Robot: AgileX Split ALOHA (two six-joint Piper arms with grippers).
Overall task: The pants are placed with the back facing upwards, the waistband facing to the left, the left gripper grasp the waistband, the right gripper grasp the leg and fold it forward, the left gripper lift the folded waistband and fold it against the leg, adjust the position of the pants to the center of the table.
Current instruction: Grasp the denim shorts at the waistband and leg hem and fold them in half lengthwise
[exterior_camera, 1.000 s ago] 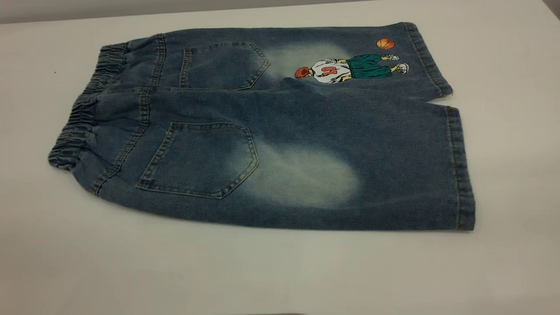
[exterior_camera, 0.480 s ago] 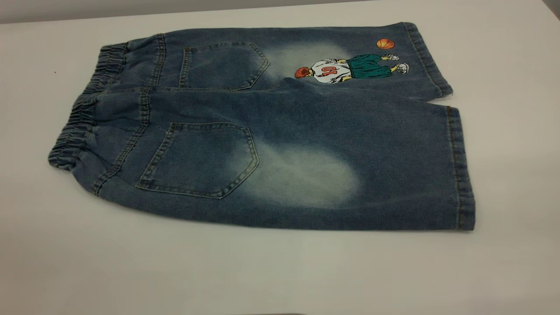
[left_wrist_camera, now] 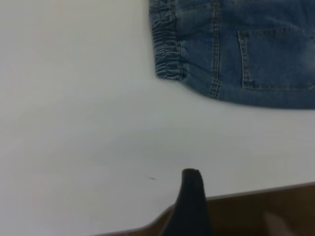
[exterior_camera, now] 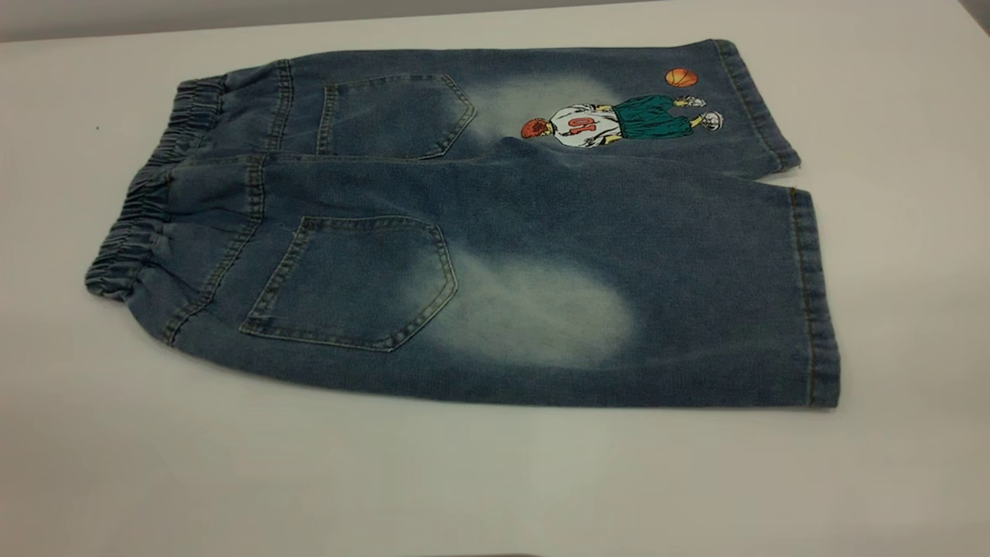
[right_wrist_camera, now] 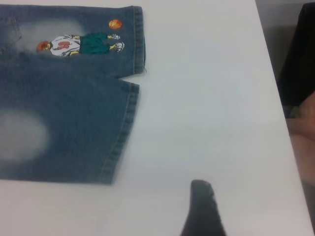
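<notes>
White tabletop fills nearly all of the exterior view, and on this table (exterior_camera: 155, 464) we see the pants (exterior_camera: 495, 232) spread flat, back side up, both patch pockets showing. We find the waistband (exterior_camera: 135, 224) toward the table's left edge, gathered and puckered, and the hems toward the right edge. We note the leg (exterior_camera: 619, 309) with the pale faded patch lying nearer the table's front edge, while the leg with the cartoon print (exterior_camera: 619, 120) lies nearer the far edge, a small orange basketball beside the figure. Neither arm appears in this view. From the left wrist view we see the waistband corner (left_wrist_camera: 167, 54) and one pocket (left_wrist_camera: 275, 59) of the pants, with bare table between them and a single dark fingertip of the left gripper (left_wrist_camera: 191, 201), which sits above the table's front edge, well apart from the cloth; we cannot tell how its fingers stand. From the right wrist view we see both hems, the print (right_wrist_camera: 78, 43) and the plain leg (right_wrist_camera: 74, 132), and one dark fingertip of the right gripper (right_wrist_camera: 202, 211) over bare table, apart from the hem; its opening we cannot tell either.
</notes>
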